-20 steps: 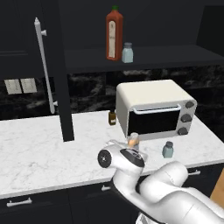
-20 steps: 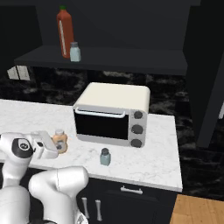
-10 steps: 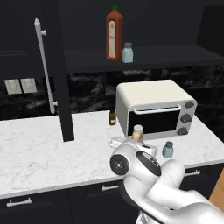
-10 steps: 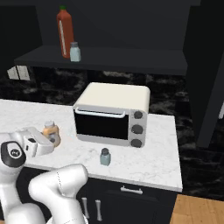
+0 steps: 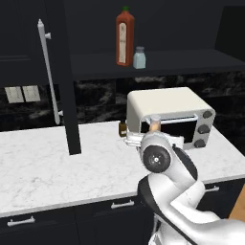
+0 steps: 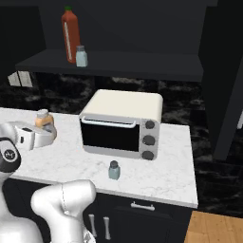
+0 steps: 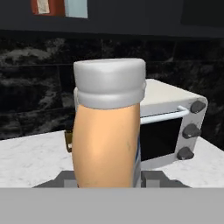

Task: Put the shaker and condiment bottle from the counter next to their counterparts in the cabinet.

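My gripper (image 6: 40, 134) is shut on the condiment bottle (image 6: 42, 118), a short orange-peach bottle with a pale cap, held upright above the counter (image 6: 61, 161) left of the toaster oven. In the hand view the condiment bottle (image 7: 107, 135) stands close between the jaws of the gripper (image 7: 107, 178). From the left base view the condiment bottle (image 5: 154, 125) peeks over my wrist. The shaker (image 6: 114, 170) stands on the counter in front of the oven. On the cabinet shelf (image 5: 158, 62) stand the tall red bottle (image 5: 124, 38) and its neighbouring shaker (image 5: 139, 57).
A cream toaster oven (image 5: 170, 112) sits on the counter to the right. A tiny dark brown bottle (image 5: 123, 128) stands at its left side. The open cabinet door (image 5: 64, 76) with its silver bar handle (image 5: 48, 72) hangs over the counter to the left.
The arm has lifted the condiment bottle up off the counter, and my wrist has risen with it. The shaker and the shelf items have stayed put.
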Tool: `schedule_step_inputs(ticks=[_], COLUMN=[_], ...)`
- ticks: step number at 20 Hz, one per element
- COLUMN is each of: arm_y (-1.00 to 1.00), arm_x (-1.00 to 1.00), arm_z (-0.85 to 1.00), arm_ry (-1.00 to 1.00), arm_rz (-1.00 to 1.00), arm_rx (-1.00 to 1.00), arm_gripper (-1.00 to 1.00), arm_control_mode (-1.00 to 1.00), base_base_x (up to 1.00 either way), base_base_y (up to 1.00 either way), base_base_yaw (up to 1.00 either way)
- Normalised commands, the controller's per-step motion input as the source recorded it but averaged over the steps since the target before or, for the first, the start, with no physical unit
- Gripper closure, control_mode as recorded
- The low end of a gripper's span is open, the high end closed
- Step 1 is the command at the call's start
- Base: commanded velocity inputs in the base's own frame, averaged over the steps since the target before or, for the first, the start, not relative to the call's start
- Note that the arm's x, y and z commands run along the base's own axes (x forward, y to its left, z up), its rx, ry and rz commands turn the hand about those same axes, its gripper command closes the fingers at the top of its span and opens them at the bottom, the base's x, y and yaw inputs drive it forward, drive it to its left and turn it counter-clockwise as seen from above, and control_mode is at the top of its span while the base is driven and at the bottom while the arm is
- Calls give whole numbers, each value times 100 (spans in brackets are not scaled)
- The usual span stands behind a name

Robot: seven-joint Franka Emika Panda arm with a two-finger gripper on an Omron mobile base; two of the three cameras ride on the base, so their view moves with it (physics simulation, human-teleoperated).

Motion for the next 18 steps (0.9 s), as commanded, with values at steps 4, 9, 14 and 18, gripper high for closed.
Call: schedule_step_inputs(ticks=[4, 9, 14, 18], arm_y=[-12, -11, 0, -1], arm_x=[-28, -4, 0, 1], arm_z=[91, 81, 73, 60], arm_ry=[-4, -2, -5, -2], arm_rz=[16, 11, 15, 12], arm_rx=[0, -1, -5, -1], arm_gripper=[100, 100, 100, 100], arm_control_mode=[-100, -100, -100, -100], base_base_x=[0, 0, 0, 0], base_base_y=[0, 0, 0, 0], base_base_yaw=[0, 0, 0, 0])
